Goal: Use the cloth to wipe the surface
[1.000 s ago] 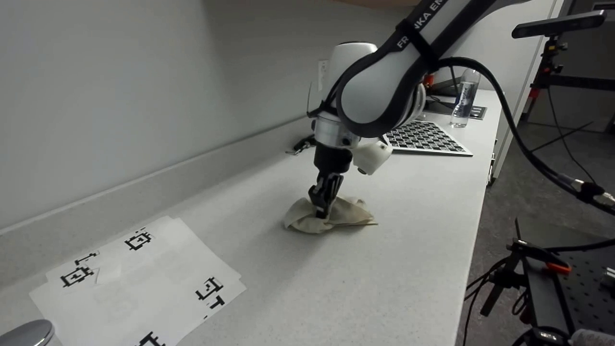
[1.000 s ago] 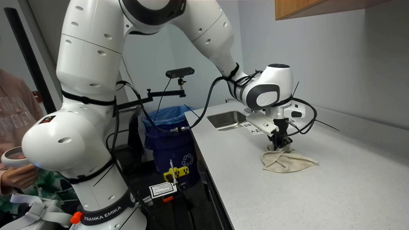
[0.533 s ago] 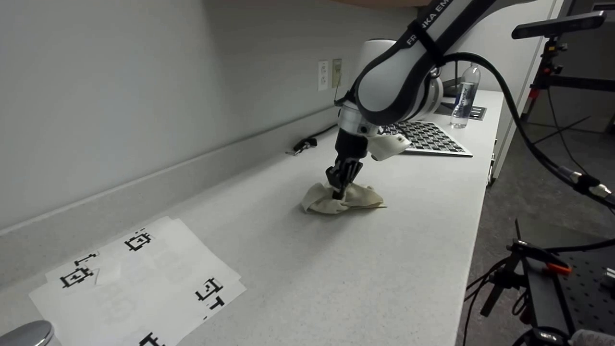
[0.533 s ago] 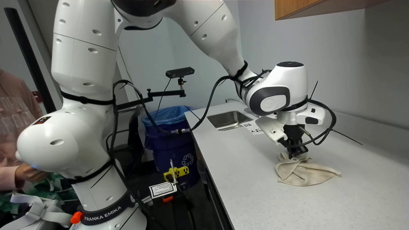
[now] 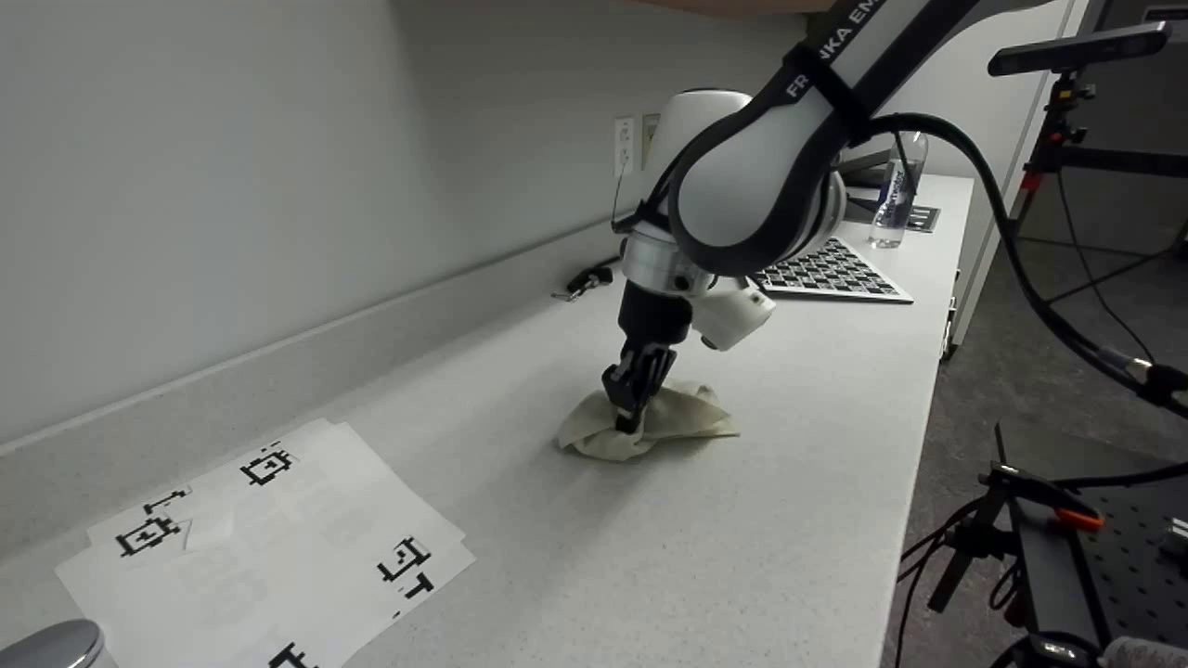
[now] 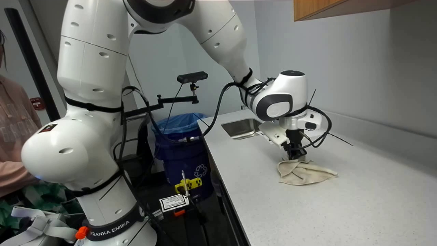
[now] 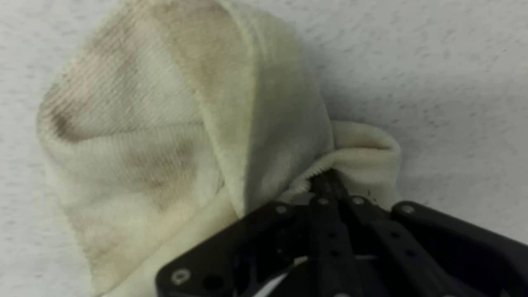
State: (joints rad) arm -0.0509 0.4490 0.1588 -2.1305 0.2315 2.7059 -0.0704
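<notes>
A beige, creased cloth lies bunched on the pale speckled counter (image 5: 742, 520), and it shows in both exterior views (image 5: 691, 417) (image 6: 307, 175). Brown stains show on the cloth in the wrist view (image 7: 136, 165). My gripper (image 5: 629, 425) points down into the cloth, tilted a little; it also shows in an exterior view (image 6: 294, 159). In the wrist view my gripper (image 7: 328, 183) has its fingers close together and shut on a fold of the cloth. The fingertips are partly hidden in the folds. The cloth rests on the counter.
White sheets with black markers (image 5: 278, 547) lie at the near end of the counter. A patterned board (image 5: 826, 264) and a water bottle (image 5: 897, 190) stand farther along. A small black cable end (image 5: 587, 279) lies by the wall. A sink (image 6: 241, 128) is set into the counter.
The gripper and cloth slid along the counter, away from the marker sheets by half a second ago, then back towards them now. The grip on the cloth looks the same.
</notes>
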